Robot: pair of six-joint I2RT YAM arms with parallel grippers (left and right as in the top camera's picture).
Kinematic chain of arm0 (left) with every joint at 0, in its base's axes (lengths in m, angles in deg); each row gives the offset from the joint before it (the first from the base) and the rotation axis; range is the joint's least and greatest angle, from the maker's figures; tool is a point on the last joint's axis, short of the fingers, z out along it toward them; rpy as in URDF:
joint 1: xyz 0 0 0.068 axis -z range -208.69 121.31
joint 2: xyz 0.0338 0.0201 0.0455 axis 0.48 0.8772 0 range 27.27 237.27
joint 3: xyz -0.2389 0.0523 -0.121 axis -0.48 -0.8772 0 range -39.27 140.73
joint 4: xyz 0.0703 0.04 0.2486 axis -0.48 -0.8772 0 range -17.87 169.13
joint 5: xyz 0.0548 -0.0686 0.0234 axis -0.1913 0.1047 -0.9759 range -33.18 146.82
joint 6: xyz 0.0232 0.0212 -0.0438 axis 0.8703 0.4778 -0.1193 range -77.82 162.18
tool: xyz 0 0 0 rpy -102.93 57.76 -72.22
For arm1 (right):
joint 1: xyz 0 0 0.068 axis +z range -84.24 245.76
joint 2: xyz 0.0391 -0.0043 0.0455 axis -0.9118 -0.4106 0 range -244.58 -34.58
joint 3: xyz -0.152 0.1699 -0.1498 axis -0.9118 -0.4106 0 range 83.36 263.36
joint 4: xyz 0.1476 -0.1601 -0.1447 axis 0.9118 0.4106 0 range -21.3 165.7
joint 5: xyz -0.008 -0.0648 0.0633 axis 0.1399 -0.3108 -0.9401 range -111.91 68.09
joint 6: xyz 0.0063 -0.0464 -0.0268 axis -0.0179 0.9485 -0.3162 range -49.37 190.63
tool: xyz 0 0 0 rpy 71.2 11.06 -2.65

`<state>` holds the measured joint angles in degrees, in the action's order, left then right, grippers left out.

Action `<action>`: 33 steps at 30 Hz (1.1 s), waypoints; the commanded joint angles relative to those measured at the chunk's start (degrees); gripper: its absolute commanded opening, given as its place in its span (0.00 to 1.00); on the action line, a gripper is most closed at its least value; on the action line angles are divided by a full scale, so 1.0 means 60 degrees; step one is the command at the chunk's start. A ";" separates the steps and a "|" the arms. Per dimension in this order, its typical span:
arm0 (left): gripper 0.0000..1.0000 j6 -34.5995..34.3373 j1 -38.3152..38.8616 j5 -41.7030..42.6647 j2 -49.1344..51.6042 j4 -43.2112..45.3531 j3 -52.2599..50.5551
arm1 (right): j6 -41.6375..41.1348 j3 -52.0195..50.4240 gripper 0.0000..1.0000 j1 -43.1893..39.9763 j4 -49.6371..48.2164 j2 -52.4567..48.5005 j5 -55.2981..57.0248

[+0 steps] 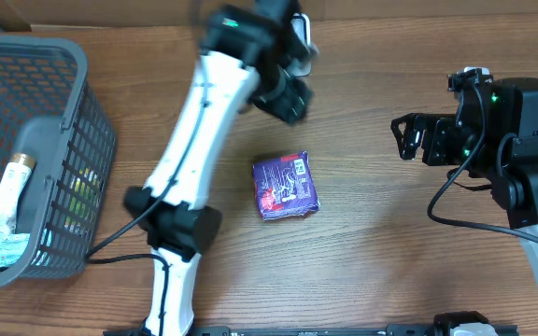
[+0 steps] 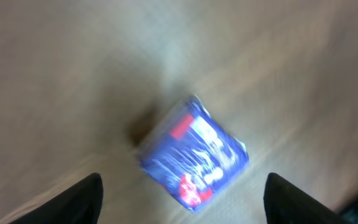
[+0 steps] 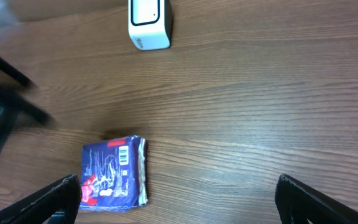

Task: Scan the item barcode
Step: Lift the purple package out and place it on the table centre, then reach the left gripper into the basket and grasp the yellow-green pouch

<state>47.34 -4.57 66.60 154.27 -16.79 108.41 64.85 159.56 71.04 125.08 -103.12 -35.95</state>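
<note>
Right wrist — blue pkt flat on table, barcode up, txt unreadable; L hand, R hand wide, empty.

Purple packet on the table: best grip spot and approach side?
Take the purple packet across two opposite side edges, coming straight down. It lies flat on the table, squarish and low, with all sides free. Its barcode faces up, so keep the jaws off that patch.
</note>
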 commanded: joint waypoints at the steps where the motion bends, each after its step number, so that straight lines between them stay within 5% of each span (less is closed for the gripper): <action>1: 0.74 -0.1883 -0.1410 -0.0237 -0.0375 -0.0149 0.2226 | 0.0044 0.0233 1.00 0.0029 -0.0055 0.0022 0.0073; 5: 0.70 -0.3282 -0.3585 -0.0226 -0.1322 -0.0149 0.2845 | 0.0044 0.0233 1.00 0.0029 -0.0015 0.0022 0.0073; 14: 0.71 -0.4033 -0.7384 -0.0980 -0.3523 -0.0149 0.1628 | 0.0044 0.0229 1.00 0.0029 -0.0011 0.0022 0.0069; 25: 0.70 -0.4962 -1.0214 -0.1209 -0.4433 -0.0135 -0.3235 | 0.0044 0.0229 1.00 0.0029 -0.0007 -0.0007 0.0073; 33: 0.70 -0.4036 -1.1234 -0.0831 -0.4597 0.1413 -0.6076 | 0.0044 0.0168 1.00 0.0029 0.0091 -0.0251 0.0073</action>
<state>19.89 -70.69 59.78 128.09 -10.88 76.10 64.87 159.56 71.06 125.39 -103.82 -35.95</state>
